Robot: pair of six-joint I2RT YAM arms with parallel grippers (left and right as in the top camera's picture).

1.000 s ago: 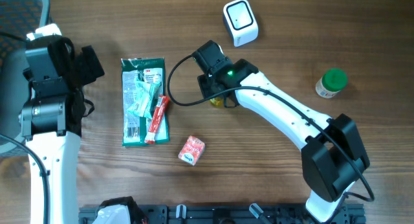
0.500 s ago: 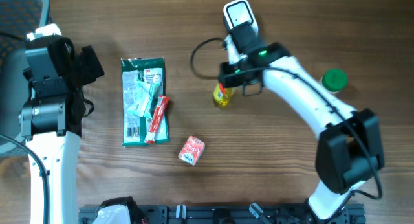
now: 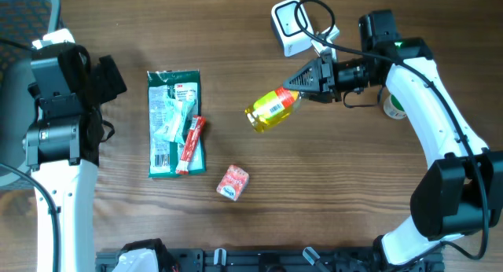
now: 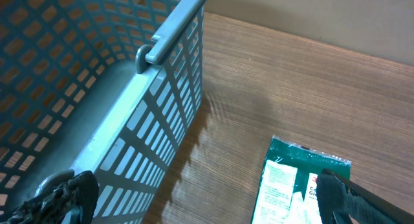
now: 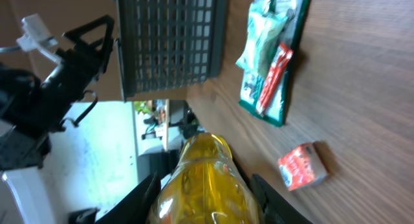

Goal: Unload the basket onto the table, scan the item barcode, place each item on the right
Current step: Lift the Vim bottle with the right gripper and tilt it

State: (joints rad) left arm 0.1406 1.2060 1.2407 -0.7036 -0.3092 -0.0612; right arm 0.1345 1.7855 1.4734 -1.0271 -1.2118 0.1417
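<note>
Lifted off the bench (image 3: 338, 193), yellow bottle (image 3: 273, 109) hangs pinched in right end effector (image 3: 298, 86) near scanner (image 3: 291, 27); barcode presentation likely next.

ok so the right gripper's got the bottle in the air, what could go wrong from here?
1. The right gripper holds the yellow bottle by its cap end, body tilted out: it could slip or swing.
2. The cable loops beside the scanner, close to the gripper: possible snag.
3. The barcode label faces upward, so the scan may miss.
</note>
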